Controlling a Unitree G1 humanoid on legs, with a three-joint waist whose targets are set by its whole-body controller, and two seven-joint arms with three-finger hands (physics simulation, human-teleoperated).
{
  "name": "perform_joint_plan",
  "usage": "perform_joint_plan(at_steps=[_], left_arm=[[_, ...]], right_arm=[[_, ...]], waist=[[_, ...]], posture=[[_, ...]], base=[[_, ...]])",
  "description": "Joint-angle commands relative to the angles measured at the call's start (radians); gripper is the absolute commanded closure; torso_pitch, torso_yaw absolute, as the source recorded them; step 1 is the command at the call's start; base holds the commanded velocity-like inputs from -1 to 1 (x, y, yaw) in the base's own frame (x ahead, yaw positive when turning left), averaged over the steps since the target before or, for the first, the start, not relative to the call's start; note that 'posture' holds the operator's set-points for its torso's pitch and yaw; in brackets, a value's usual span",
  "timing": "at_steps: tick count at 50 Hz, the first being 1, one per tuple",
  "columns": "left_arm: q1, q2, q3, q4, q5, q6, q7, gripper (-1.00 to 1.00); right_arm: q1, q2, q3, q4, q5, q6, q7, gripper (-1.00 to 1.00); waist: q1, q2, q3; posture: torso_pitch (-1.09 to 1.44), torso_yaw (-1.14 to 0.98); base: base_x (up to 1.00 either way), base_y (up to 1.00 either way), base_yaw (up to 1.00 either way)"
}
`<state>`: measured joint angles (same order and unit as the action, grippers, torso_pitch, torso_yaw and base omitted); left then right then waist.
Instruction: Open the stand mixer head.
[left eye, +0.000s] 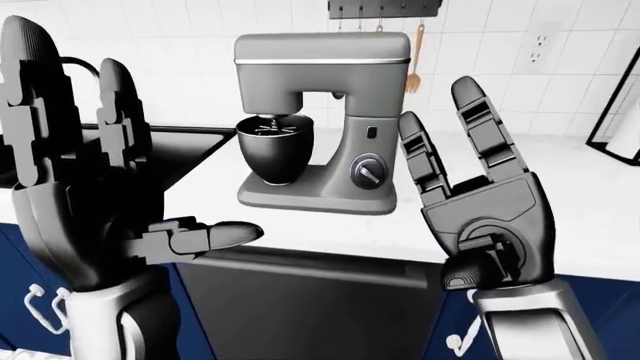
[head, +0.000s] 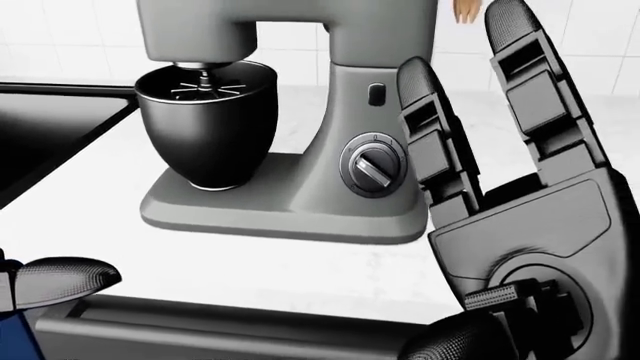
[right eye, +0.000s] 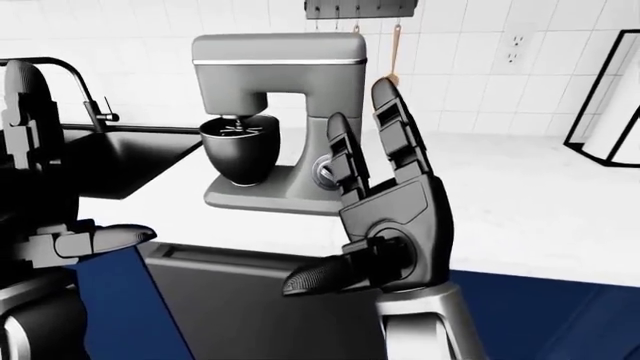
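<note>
The stand mixer (left eye: 320, 124) is standing on the white counter (left eye: 560, 217), between the black sink (left eye: 190, 146) at the view's left and a bare stretch of counter at the right, and its head (left eye: 322, 64) is lying down flat over the dark bowl (left eye: 272, 154), so it is not yet opened. Both hands are raised before it and touching nothing: the right hand (left eye: 478, 191) is showing its fingers spread and straight, just to the right of the speed dial (left eye: 367, 169), and the left hand (left eye: 85, 180) is also open, with the thumb pointing sideways. The mixer is looking like a heavy, rigid machine with smooth, probably slippery housing (the base should stay in place). I judge that the head is turning on a hinge above the column, so the best hold is under its overhanging end above the bowl, pushing upward; the small switch (head: 377, 94) on the column may be a lock.
</note>
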<state>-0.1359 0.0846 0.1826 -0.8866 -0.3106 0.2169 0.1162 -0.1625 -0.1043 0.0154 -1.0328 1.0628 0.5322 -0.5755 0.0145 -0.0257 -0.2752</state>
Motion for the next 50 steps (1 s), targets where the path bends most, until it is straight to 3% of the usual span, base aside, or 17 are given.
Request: perform_joint_plan(at_steps=[1,19,40,50], left_arm=[[-0.019,0.005,0.000,-0.017,0.001,-0.015,-0.002,-1.00],[-0.020,0.005,0.002,-0.025,-0.005,-0.008,0.002,-1.00],[-0.024,0.010,0.009,-0.024,-0.014,-0.004,0.007,-1.00],[-0.023,0.009,0.008,-0.018,-0.012,-0.009,0.006,-1.00]], right_arm=[[-0.025,0.011,-0.011,-0.014,-0.009,0.001,0.012,-1.00],[-0.124,0.059,-0.025,0.064,-0.058,0.041,-0.011,-1.00],[-0.073,0.108,0.031,0.109,-0.180,0.043,0.070,-1.00],[-0.063,0.114,0.027,0.119,-0.202,0.043,0.096,-1.00]], waist=[[0.000,0.001,0.002],[0.000,0.008,0.003],[0.008,0.010,-0.001],[0.008,0.011,-0.002]], posture=[[-0.35,0.00],[-0.35,0.00],[-0.35,0.00],[-0.35,0.00]], base=[[0.00,0.00,0.00],[0.00,0.00,0.00],[0.00,0.00,0.00],[0.00,0.00,0.00]])
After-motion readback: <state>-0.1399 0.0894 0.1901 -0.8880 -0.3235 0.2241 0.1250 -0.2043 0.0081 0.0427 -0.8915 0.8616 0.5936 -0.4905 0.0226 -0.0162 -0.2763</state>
